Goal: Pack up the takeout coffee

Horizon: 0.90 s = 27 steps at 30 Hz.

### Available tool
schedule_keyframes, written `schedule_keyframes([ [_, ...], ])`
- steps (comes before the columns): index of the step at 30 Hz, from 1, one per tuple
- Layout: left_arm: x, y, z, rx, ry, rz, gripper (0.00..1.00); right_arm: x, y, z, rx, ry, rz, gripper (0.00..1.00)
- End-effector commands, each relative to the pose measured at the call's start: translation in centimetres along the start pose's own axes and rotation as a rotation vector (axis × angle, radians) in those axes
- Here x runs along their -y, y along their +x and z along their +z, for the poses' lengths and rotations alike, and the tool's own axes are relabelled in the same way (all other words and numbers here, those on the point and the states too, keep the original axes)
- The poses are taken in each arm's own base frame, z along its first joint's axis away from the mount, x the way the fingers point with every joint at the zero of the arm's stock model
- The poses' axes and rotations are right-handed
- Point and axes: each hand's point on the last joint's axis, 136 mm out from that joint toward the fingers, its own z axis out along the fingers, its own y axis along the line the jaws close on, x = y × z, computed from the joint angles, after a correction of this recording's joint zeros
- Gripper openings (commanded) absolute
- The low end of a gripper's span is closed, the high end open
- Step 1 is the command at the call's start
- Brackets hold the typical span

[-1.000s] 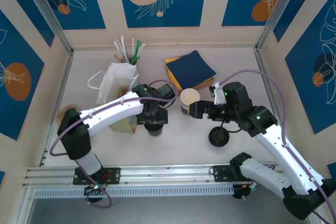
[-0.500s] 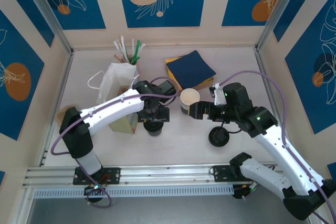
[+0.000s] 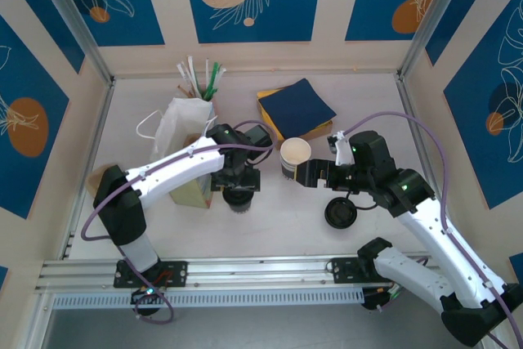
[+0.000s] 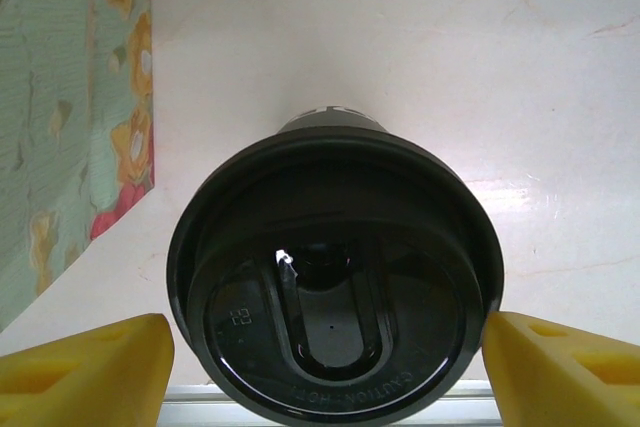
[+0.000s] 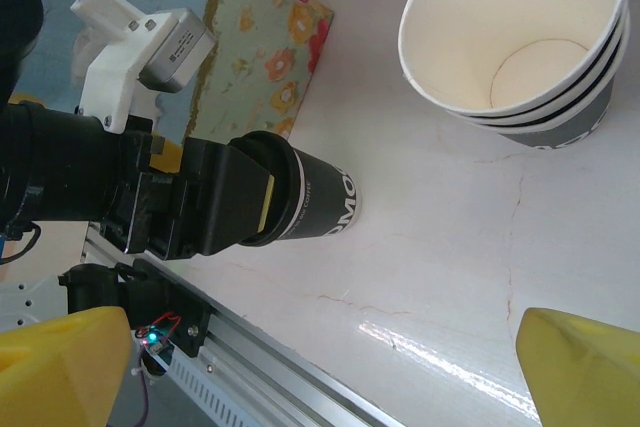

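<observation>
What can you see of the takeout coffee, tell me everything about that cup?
The takeout coffee is a small dark paper cup with white lettering on its side, capped by a glossy black plastic sip lid that sits fully on. It stands upright on the pale table, beside a floral box without touching it. The left gripper straddles the lid; whether its fingers press it is unclear.

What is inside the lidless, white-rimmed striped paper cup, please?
Nothing visible: from the right wrist, the striped paper cup shows pale inner walls and a bare round base. The cup's own wall covers part of that base.
</observation>
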Motion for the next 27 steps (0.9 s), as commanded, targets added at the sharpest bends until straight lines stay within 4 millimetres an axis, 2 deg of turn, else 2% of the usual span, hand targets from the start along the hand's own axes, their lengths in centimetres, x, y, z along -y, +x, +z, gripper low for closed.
schedule_keyframes([
  [1,-0.1,0.2,-0.3,-0.033,0.011,0.004,0.80,0.2,0.3,0.0,-0.002,-0.002,0.003,0.99],
  [15,-0.1,0.3,0.8,-0.060,-0.003,0.018,0.80,0.3,0.2,0.1,-0.001,0.001,0.008,0.99],
  [27,0.0,0.1,0.7,-0.053,0.009,0.019,0.80,0.3,0.1,0.2,-0.002,0.003,0.013,0.99],
])
